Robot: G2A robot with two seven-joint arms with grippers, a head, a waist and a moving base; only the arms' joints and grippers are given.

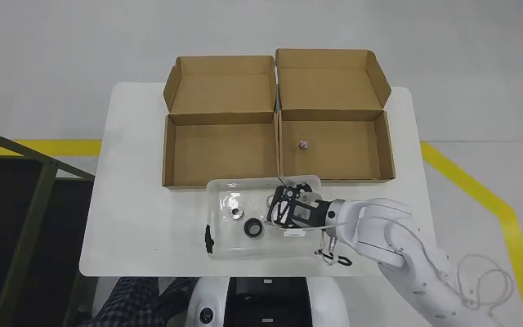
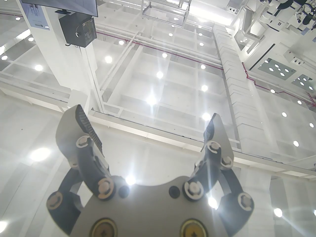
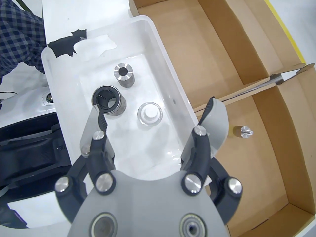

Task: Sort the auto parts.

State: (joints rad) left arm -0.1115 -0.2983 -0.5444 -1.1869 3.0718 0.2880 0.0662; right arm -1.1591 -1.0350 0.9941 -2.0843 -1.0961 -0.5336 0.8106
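A clear plastic bin holds three parts: a grey metal cylinder, a black ring bearing and a small clear-and-white cap. My right gripper hangs open just above the bin's right half, over the cap, nothing between its fingers. One small metal part lies in the right cardboard box. The left cardboard box has a bare floor. My left gripper is open and points up at the ceiling.
Both boxes stand side by side at the table's far edge with lids folded back. Black tape sticks on the bin's rim. A person's checked sleeve is at the table's near edge. Bare white table lies left of the bin.
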